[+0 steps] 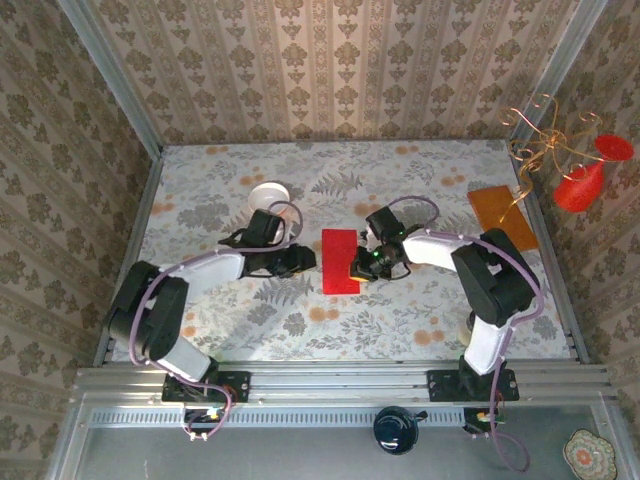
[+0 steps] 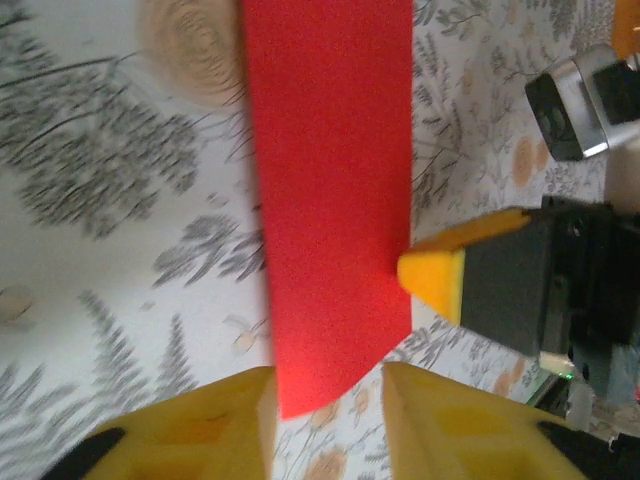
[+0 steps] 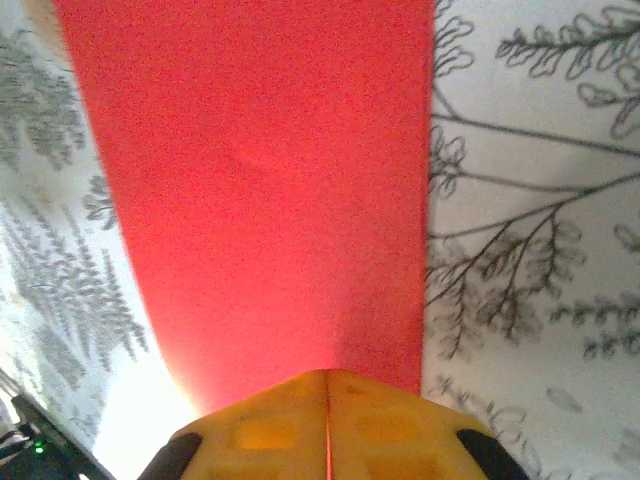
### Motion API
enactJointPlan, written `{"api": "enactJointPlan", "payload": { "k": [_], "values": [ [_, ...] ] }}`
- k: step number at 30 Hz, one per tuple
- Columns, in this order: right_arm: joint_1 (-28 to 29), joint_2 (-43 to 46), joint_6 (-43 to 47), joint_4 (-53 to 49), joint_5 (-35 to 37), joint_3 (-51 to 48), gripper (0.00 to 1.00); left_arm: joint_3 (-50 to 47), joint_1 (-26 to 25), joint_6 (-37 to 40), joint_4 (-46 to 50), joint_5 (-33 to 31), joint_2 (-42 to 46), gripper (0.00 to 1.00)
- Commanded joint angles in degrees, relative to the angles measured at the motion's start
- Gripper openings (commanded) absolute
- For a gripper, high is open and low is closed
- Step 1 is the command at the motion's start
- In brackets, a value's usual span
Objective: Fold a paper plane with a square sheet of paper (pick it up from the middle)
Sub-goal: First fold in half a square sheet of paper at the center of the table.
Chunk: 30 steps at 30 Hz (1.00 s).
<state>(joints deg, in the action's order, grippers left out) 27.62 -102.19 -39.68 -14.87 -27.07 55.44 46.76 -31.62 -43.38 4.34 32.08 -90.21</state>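
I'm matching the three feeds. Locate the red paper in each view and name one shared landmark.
Top external: red paper near the picture's middle.
Left wrist: red paper from the top edge down the centre.
Right wrist: red paper, a broad band from the top edge down.
Shared landmark: right gripper, shut on the paper's edge.

Table [image 1: 420, 320]: flat top covered by a pale cloth printed with grey fern leaves and orange flowers, metal rail along the near edge. Three items sit directly on it. The red paper sheet [image 1: 338, 250] is about mid-table, folded to a narrow rectangle and lying flat, long side running near-to-far. A small white bowl [image 1: 268, 195] sits far-left of the sheet, well apart. An orange-brown rectangular board [image 1: 502, 217] is far-right by the right edge, skewed.
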Motion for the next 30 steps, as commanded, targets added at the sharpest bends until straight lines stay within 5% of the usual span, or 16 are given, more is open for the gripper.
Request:
{"api": "enactJointPlan", "payload": {
  "k": [1, 9, 16, 30],
  "values": [
    [-0.15, 5.2, -3.7, 4.65, -0.65, -1.35, 0.16, 3.07, -1.03, -2.77, -4.47, 1.67, -2.89, 0.39],
    [-1.2, 9.12, -11.15, 12.11, 2.72, -7.46, 0.24, 7.11, -3.16, -4.32, -6.36, 3.94, -10.14, 0.38],
    [-1.16, 3.67, -10.21, 13.5, -1.73, -5.43, 0.14, 6.73, -3.71, -5.06, -6.19, 4.4, -12.17, 0.19],
    [-0.99, -5.8, -5.03, 6.87, 1.51, -0.7, 0.1, -0.71, -6.95, -5.27, -6.2, 5.66, -12.05, 0.13]
  ]
}}
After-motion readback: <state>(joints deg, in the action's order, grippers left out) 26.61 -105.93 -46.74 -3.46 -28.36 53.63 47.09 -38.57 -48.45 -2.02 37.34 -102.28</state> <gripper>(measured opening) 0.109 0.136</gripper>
